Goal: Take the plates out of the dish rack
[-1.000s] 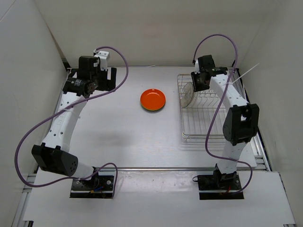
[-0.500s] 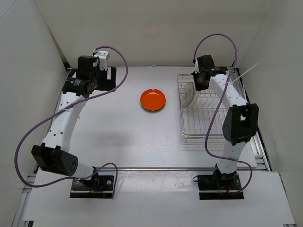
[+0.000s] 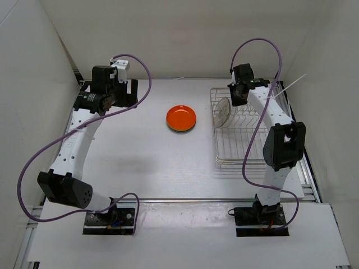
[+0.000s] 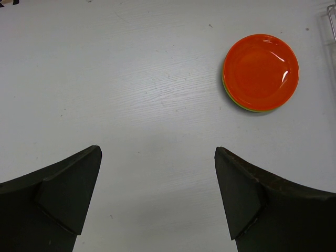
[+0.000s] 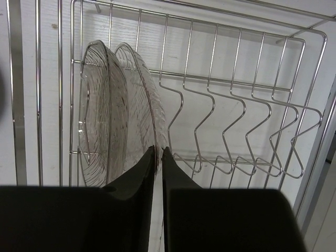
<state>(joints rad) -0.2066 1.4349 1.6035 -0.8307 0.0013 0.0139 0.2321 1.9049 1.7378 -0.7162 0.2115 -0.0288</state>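
Two clear plates [image 5: 97, 115] stand on edge side by side at the left end of the dish rack [image 5: 252, 84]. My right gripper [image 5: 158, 149] is shut on the rim of the right-hand clear plate [image 5: 144, 100], with only a thin gap between the fingers. In the top view the right gripper [image 3: 238, 96] is over the rack's far left corner, above the clear plates [image 3: 223, 111]. An orange plate [image 4: 261, 72] lies flat on the table on top of a yellow-green plate [image 4: 245, 108]. My left gripper [image 4: 157, 173] is open and empty, high above the table at the far left [image 3: 130, 93].
The rest of the rack [image 3: 247, 151] has empty wire slots. White walls close in the table on the left, back and right. The orange plate [image 3: 181, 117] lies mid-table, left of the rack. The black plate is out of view.
My right gripper has shifted slightly toward the back over the clear plates. The left arm has not moved.
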